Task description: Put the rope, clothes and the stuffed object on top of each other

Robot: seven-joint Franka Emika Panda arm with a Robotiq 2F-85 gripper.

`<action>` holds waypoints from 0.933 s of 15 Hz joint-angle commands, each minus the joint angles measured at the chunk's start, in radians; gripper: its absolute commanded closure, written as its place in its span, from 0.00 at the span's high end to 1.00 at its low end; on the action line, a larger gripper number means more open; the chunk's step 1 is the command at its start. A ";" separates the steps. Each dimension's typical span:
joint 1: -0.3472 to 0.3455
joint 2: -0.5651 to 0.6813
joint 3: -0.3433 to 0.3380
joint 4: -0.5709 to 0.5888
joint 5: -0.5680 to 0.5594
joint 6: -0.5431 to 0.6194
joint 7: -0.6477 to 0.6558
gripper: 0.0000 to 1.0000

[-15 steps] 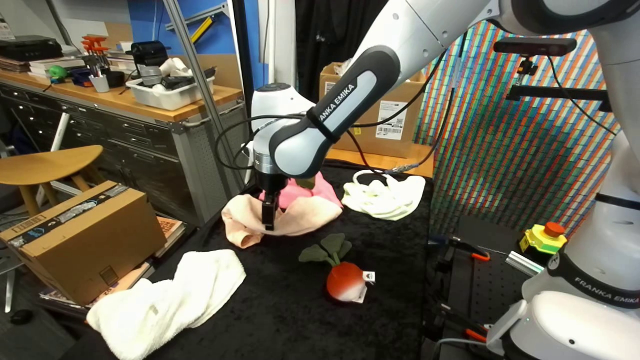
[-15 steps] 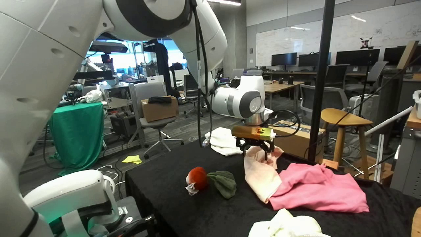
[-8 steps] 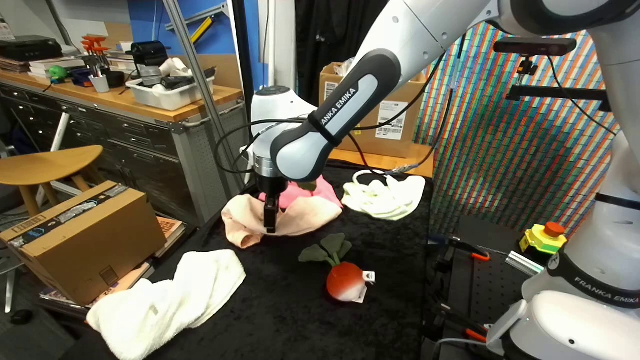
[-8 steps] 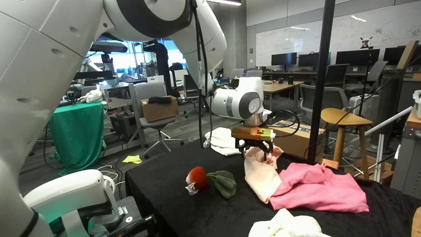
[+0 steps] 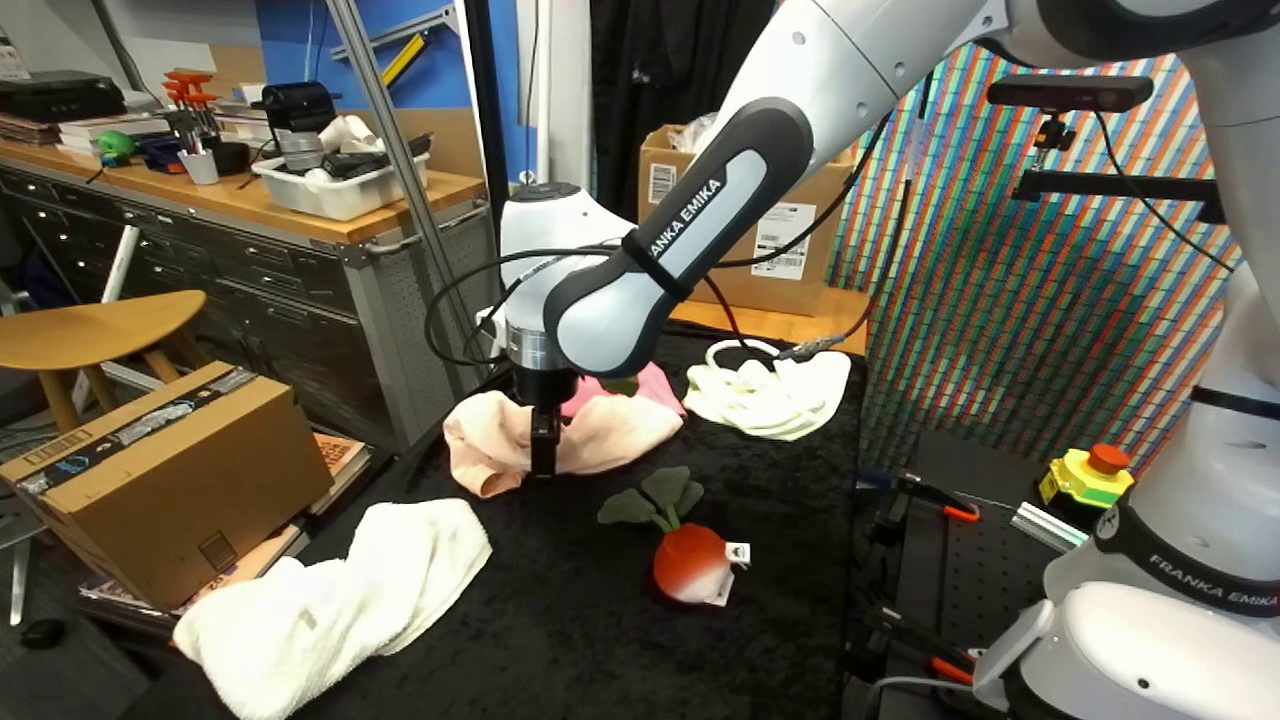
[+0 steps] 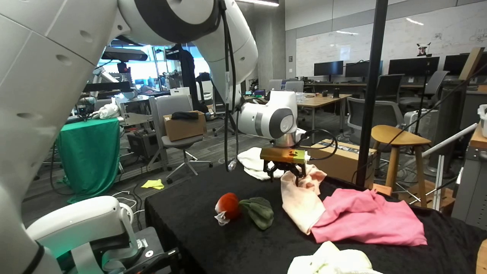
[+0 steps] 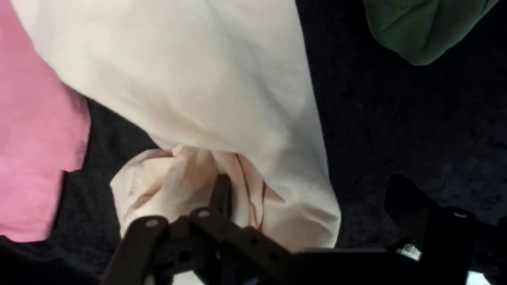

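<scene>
Pincer (image 6: 284,179), black and two-fingered, points straight down over the black, velvety-covered bench (image 5: 600,630), and you have its jaws spread wide apart. Partly beneath it lies your rumpled, soft peach-cream cloth (image 6: 301,207). In the wrist view you see one dark finger (image 7: 222,194) over the bunched end of that cloth, while its partner stands past the edge, over the bench itself; whether the tip touches the fabric, you cannot tell from these views. Your smooth bright pink cloth (image 6: 371,219) lies folded right up against the peach-cream one, touching it along one side. Your round red-orange plush fruit (image 5: 690,565), with green fabric leaves (image 5: 665,488) and white tags (image 5: 738,552), rests on its side near the peach-cream cloth but apart from it, its leaves pointing toward it. Well apart from the plush fruit, along the bench's edge, you have the fluffy white towel-like cloth (image 5: 350,590), twisted into a long heap. Near the pink cloth, away from the towel-like one, sits your pale greenish-white rope (image 5: 745,390) in loose loops; how much of that pile is cord and how much flat fabric is hard for you to make out. Beside the bench sits a brown cardboard box (image 5: 180,500) with dark tape.
</scene>
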 commanded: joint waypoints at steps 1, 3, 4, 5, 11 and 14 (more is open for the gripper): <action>0.004 0.003 -0.037 0.005 -0.038 0.053 0.005 1.00; 0.009 0.009 -0.065 0.013 -0.064 0.085 0.014 1.00; 0.007 0.011 -0.074 0.017 -0.070 0.097 0.015 1.00; 0.005 0.013 -0.083 0.017 -0.080 0.112 0.017 1.00; -0.018 0.015 -0.071 -0.008 -0.052 0.108 0.005 1.00; -0.027 0.018 -0.046 -0.018 -0.034 0.101 -0.002 1.00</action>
